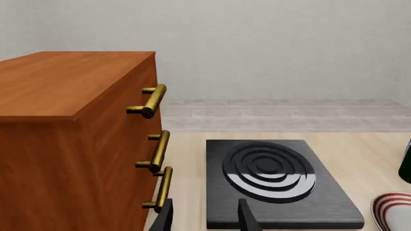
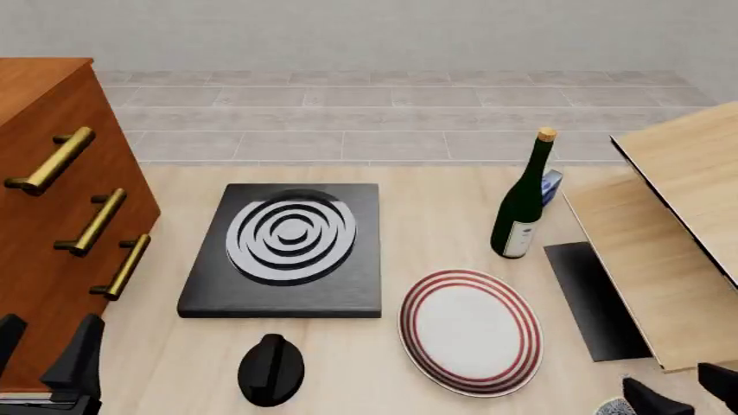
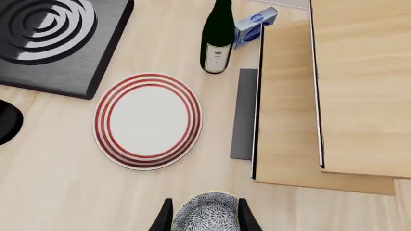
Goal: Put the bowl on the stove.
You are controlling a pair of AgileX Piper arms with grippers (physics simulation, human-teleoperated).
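Speckled blue-grey and white, the bowl point(image 3: 207, 211) sits at the bottom edge of the right wrist view, between the two dark fingers of the right end effector point(image 3: 204, 215), which flank its pale rim on either side; whether they press on it or only bracket it cannot be told. Above it in that frame lies the white plate point(image 3: 148, 120) with red rings, with the green wine bottle point(image 3: 218, 38) and a small blue box point(image 3: 253, 24) at the top, a pale wooden board point(image 3: 289, 96) at right, and a corner of the stove point(image 3: 57, 43) at upper left.

From the front view, the bowl point(image 2: 611, 406) shows only as a sliver at the bottom right edge beside the right end effector point(image 2: 680, 393). It is well apart from the stove point(image 2: 289, 251), a flat black square slab with silver concentric rings at centre left. The plate point(image 2: 471, 331) and a black round knob point(image 2: 271, 370) lie on the counter point(image 2: 438, 216) between them. A brown cabinet point(image 2: 47, 216) with brass handles fills the left. This view shows the left end effector point(image 2: 47, 354) at lower left, spread apart and empty.

Seen from the left wrist view, the stove point(image 1: 276, 183) lies ahead of the parted fingers of the left end effector point(image 1: 205, 219), with the cabinet point(image 1: 70, 134) close on the left; the bowl is out of frame.
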